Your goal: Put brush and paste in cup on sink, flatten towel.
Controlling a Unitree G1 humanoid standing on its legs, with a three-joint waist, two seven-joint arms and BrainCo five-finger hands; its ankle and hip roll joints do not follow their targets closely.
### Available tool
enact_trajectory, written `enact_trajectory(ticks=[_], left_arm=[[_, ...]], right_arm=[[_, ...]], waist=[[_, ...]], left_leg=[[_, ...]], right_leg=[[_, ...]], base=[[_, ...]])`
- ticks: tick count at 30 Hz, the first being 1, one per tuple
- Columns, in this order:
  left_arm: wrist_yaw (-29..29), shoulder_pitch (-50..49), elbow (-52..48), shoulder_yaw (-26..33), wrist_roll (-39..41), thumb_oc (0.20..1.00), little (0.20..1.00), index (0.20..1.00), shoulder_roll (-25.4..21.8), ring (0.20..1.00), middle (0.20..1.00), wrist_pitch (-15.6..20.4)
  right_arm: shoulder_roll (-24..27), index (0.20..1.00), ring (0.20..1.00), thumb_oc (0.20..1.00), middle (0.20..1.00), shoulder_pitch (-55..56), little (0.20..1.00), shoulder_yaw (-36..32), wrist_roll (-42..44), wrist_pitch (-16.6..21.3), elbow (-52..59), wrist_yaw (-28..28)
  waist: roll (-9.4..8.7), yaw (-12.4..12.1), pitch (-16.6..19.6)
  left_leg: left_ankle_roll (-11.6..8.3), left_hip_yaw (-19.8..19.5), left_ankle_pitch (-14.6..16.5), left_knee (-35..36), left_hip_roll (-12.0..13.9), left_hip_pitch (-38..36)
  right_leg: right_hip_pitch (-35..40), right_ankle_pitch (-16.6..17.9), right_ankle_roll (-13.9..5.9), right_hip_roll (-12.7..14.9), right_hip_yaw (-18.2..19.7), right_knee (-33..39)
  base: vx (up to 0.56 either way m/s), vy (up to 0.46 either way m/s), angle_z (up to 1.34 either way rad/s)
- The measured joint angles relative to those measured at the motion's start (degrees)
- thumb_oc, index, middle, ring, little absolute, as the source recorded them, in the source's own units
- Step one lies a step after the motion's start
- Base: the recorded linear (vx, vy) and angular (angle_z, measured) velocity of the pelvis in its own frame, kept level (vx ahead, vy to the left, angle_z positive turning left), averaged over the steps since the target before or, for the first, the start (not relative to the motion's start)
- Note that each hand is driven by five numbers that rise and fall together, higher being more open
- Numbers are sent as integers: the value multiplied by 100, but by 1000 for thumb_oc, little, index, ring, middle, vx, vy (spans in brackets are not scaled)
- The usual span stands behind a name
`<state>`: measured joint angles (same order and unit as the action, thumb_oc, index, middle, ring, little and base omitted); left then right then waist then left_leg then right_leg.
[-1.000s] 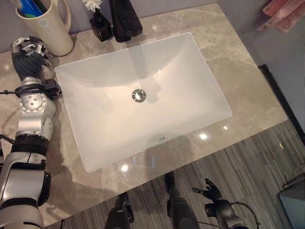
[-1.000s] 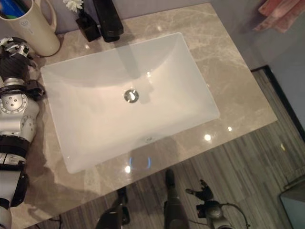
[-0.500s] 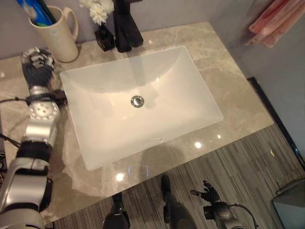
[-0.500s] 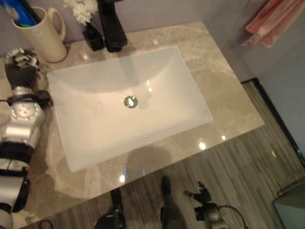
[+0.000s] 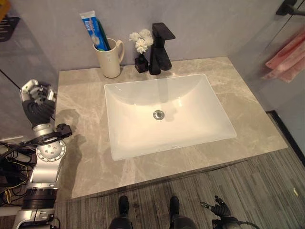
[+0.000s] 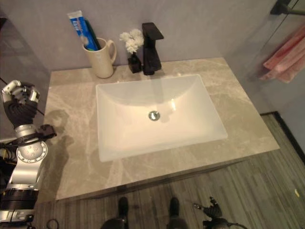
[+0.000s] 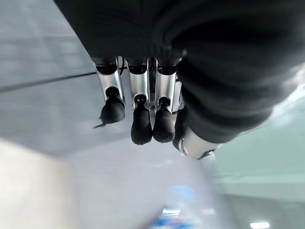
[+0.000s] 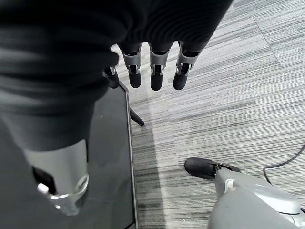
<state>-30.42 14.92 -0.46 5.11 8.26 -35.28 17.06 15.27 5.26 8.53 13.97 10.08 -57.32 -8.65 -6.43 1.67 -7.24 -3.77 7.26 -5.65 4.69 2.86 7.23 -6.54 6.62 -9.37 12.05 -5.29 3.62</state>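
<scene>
A cream cup [image 5: 110, 60] stands at the back left of the marble counter [image 5: 81, 119], with a blue toothpaste tube [image 5: 94, 28] and a brush [image 5: 103, 42] upright in it. Right of it lies the white sink basin [image 5: 190, 119]. A pink towel [image 5: 288, 53] hangs bunched on a rail at the far right. My left hand [image 5: 37, 101] is raised beside the counter's left edge, well short of the cup, its fingers [image 7: 141, 126] curled and holding nothing. Down by the floor in front of the counter hangs my right hand [image 5: 218, 207], its fingers [image 8: 157, 76] relaxed and empty.
A black faucet [image 5: 160, 45] and a small black vase of white flowers [image 5: 140, 53] stand behind the basin. A dark shelf [image 5: 7, 25] is on the wall at the upper left. A dark panel [image 8: 112, 157] stands on the striped floor by my right hand.
The camera has pulled back and tilted up, so the whole picture shifted and the wall and towel rail show. My left hand now sits farther from the cup, off the counter's left edge.
</scene>
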Motion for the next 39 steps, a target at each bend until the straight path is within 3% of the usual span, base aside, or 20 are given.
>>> enact_trajectory(ticks=[2, 3, 4, 5, 6, 7, 9, 11, 15, 20, 22, 23, 25, 26, 28, 31, 32, 33, 35, 39], left_arm=[[76, 319, -120, -220, 10, 442, 442, 442, 7, 442, 442, 182], [72, 466, -169, -295, 18, 652, 652, 652, 37, 652, 652, 227], [78, 650, -242, -452, 8, 1000, 1000, 1000, 28, 1000, 1000, 275], [77, 702, -290, -563, 0, 1000, 1000, 1000, 0, 1000, 1000, 288], [110, 694, -304, -644, -60, 1000, 1000, 1000, -40, 1000, 1000, 277], [152, 693, -308, -663, -81, 1000, 1000, 1000, 108, 1000, 1000, 282], [207, 549, -317, -638, -14, 1000, 1000, 1000, 163, 1000, 1000, 284], [272, 366, -437, -463, 139, 1000, 1000, 1000, 176, 1000, 1000, 304], [664, -183, -644, -227, 314, 1000, 1000, 1000, 242, 1000, 1000, 358], [972, -407, -685, -148, 734, 1000, 1000, 1000, 534, 1000, 1000, 365], [1108, -543, -718, -155, 924, 1000, 1000, 1000, 638, 1000, 1000, 352], [1144, -565, -716, -221, 963, 1000, 1000, 1000, 761, 1000, 1000, 355], [1310, -604, -700, -339, 986, 1000, 1000, 1000, 779, 1000, 1000, 351], [1365, -663, -685, -426, 988, 1000, 1000, 1000, 805, 1000, 1000, 347], [1518, -698, -632, -481, 989, 1000, 1000, 1000, 910, 1000, 1000, 338], [1783, -705, -314, -749, 1184, 1000, 1000, 1000, 1000, 1000, 1000, 301], [1847, -757, -82, -853, 1216, 1000, 1000, 1000, 1095, 1000, 1000, 275], [1898, -806, 99, -937, 1264, 1000, 1000, 1000, 1148, 1000, 1000, 295], [2065, -926, 607, -1146, 1422, 1000, 1000, 1000, 1258, 1000, 1000, 77], [2192, -1060, 1118, -1269, 1365, 1000, 1000, 1000, 1331, 1000, 1000, 209]], right_arm=[[11, 1000, 1000, 1000, 1000, 174, 1000, -38, 0, 20, 468, -2], [18, 1000, 1000, 1000, 1000, 204, 1000, -51, -8, 32, 742, -6], [23, 1000, 1000, 1000, 1000, 161, 1000, -51, -22, 69, 1017, -42], [33, 1000, 1000, 1000, 1000, 6, 1000, -65, -27, 98, 1010, -94], [45, 1000, 1000, 1000, 1000, -166, 1000, -86, -27, 92, 985, -165], [101, 1000, 1000, 1000, 1000, -213, 1000, -71, -45, 105, 1203, -258], [179, 1000, 1000, 1000, 1000, -111, 1000, -46, -209, 135, 1368, -279], [357, 1000, 1000, 1000, 1000, -106, 1000, 16, -447, 117, 1521, -370], [770, 1000, 1000, 1000, 1000, -193, 1000, -17, -780, 120, 2078, -504], [1048, 1000, 1000, 1000, 1000, 115, 1000, -236, -1011, 106, 2304, -565], [1116, 1000, 1000, 1000, 1000, 233, 1000, -436, -1078, 114, 2563, -606], [1203, 1000, 1000, 1000, 1000, 287, 1000, -435, -1102, 111, 2654, -614], [1248, 1000, 1000, 1000, 1000, 125, 1000, -439, -1205, 126, 2713, -619], [1259, 1000, 1000, 1000, 1000, 39, 1000, -458, -1217, 125, 2728, -623], [1289, 1000, 1000, 1000, 1000, -145, 1000, -458, -1253, 128, 2742, -619], [1356, 1000, 1000, 1000, 1000, -246, 1000, -434, -1254, 144, 2783, -581], [1349, 1000, 1000, 1000, 1000, -192, 1000, -348, -1254, 141, 2766, -547], [1338, 1000, 1000, 1000, 1000, -160, 1000, -245, -1257, 141, 2762, -527], [1314, 1000, 1000, 1000, 1000, -125, 1000, -68, -1259, 134, 2733, -463], [967, 1000, 1000, 1000, 1000, -254, 1000, -73, -1175, 133, 2162, -424]], waist=[[-118, 124, 109], [-178, 196, 140], [-277, 234, 141], [-247, 217, 81], [-155, 152, 1], [105, 31, -168], [80, -202, -192], [-64, -360, -176], [133, -388, -323], [144, -175, -347], [146, -128, -356], [186, -111, -340], [118, -251, -377], [106, -288, -377], [122, -264, -394], [308, -106, -389], [400, -119, -336], [332, -51, -288], [491, 53, -223], [431, 68, -176]], left_leg=[[21, 97, 15, -147, -53, 212], [77, 190, 58, -315, -58, 404], [108, 390, 135, -543, -59, 614], [181, 569, 202, -668, 104, 684], [218, 876, 146, -698, 330, 646], [210, 1095, 280, -964, 763, 621], [155, 1605, 343, -970, 968, 262], [46, 2030, 446, -1274, 1104, 130], [-247, 2189, 647, -1648, 1596, 38], [-537, 2318, 650, -1207, 1723, -493], [-539, 2386, 628, -1133, 1660, -793], [-312, 1929, 768, -1204, 1581, -808], [65, 795, 790, -1923, 1481, -533], [-163, 163, 985, -1854, 1263, -520], [-248, -299, 1039, -1536, 835, -458], [4, -358, 1126, -1221, 24, -249], [259, -494, 970, -1261, -156, -229], [329, -446, 1028, -1268, -280, -221], [454, -395, 943, -1016, -238, -291], [454, -157, 864, -885, -326, -490]], right_leg=[[-273, -80, -69, 75, 88, -60], [-451, -70, -82, 97, 206, -54], [-682, -164, -80, 106, 293, -15], [-752, -383, -158, 168, 144, -20], [-875, -340, 11, 198, -634, -382], [-891, -481, 116, 150, -1430, -1235], [-612, -667, 213, 325, -1879, -2147], [-335, -677, 362, 356, -2252, -2082], [-350, -650, 587, -244, -1977, -1406], [-344, -682, 734, -640, -1691, -1045], [-420, -619, 905, -642, -1497, -1343], [-406, -674, 878, -723, -1171, -1321], [-412, -491, 1115, -880, -552, -1091], [-359, -333, 1156, -896, -260, -945], [-275, -143, 1087, -860, 87, -667], [-169, -10, 947, -789, 341, -400], [-158, -10, 860, -784, 380, -371], [-154, -44, 826, -731, 374, -252], [-221, -136, 586, -711, 286, -434], [-96, -4, 440, -660, 295, -620]], base=[[-283, 32, -15], [-392, 118, -55], [-357, 171, -79], [-283, 202, -118], [-216, 112, -146], [-230, 65, -151], [-284, -39, -150], [-218, -158, -143], [-42, -205, -114], [17, -231, -83], [-19, -214, -89], [-20, -184, -86], [25, -187, -132], [31, -86, -114], [76, -57, -102], [78, 19, -100], [76, 78, -84], [112, 122, -93], [114, 101, -52], [82, 62, -26]])
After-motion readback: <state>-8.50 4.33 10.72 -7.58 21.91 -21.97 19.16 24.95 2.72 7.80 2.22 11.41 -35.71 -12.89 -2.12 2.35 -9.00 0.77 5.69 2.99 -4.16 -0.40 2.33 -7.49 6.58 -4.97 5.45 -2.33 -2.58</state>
